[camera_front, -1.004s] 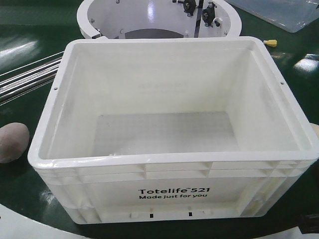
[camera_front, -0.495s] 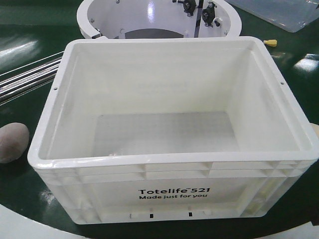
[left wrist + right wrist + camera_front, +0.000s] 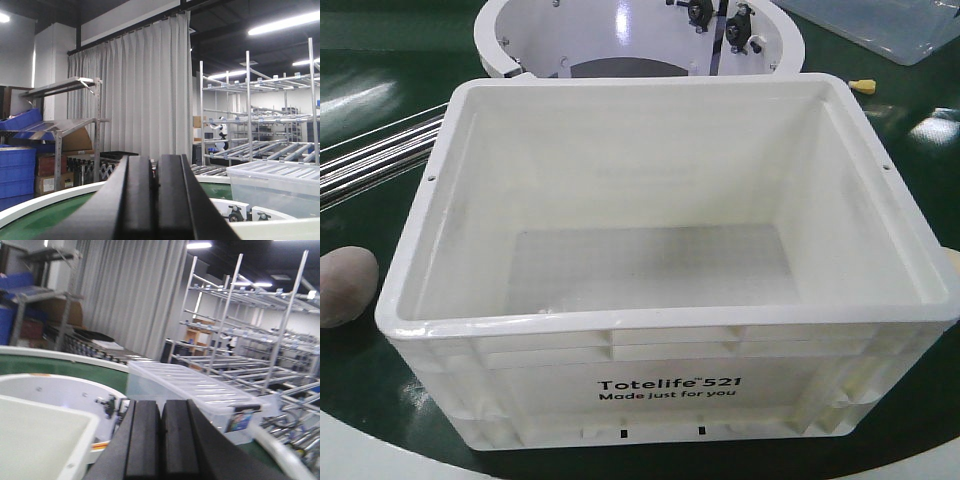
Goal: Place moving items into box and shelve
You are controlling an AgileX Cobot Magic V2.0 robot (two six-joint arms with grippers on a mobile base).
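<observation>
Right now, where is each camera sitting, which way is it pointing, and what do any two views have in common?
Front camera: high, tilted down into the white box on the green table; no robot parts show.
Left wrist: low, level, looking past the shut left gripper toward a curtain and metal racks.
Right wrist: low, looking over the shut right gripper toward a clear lidded bin.
Shared: that bin appears in all three views.

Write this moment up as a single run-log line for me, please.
box: empty | pink lump: outside, left of box | left gripper: shut, empty | right gripper: shut, empty | packed: none
</observation>
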